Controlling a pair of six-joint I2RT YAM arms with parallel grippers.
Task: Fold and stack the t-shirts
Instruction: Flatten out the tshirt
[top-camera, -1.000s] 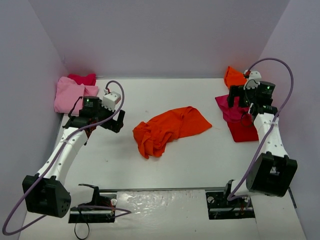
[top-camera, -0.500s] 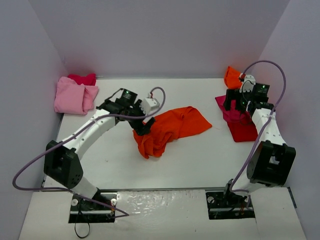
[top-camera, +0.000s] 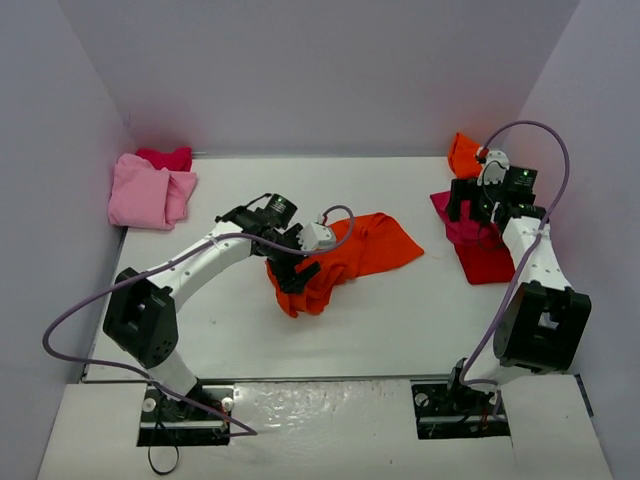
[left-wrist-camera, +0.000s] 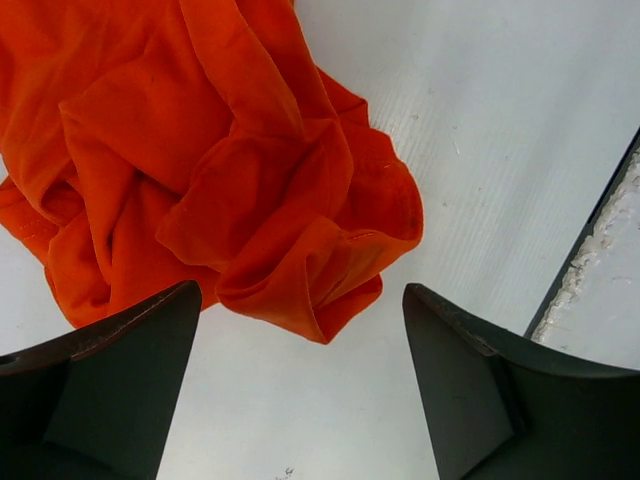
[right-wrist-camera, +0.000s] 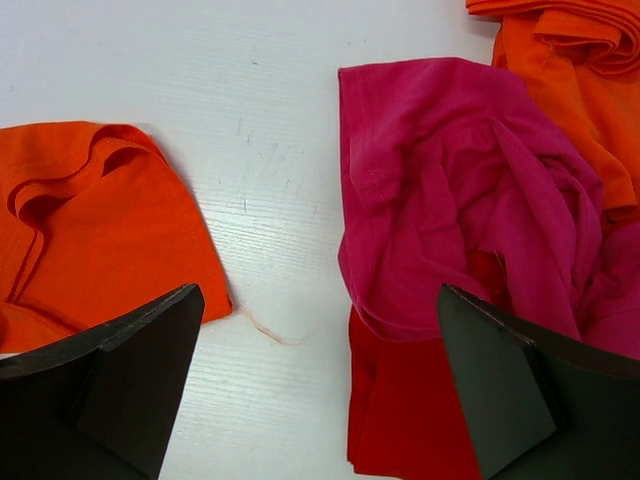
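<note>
Orange t-shirt (top-camera: 345, 255) lies crumpled at the bench (top-camera: 400, 320) centre; left gripper (left-wrist-camera: 300, 305) hovers above its bunched end, jaws spread, empty; right gripper (right-wrist-camera: 320, 300) likewise spread; better to pinch one hem corner, not the wad

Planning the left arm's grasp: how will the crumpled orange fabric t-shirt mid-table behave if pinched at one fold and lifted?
Probably floppy: the crumpled orange fabric t-shirt lies in soft folds, so it should drape below the left tool. It looks thin, likely light. Pushed, it would probably bunch on the white table.
</note>
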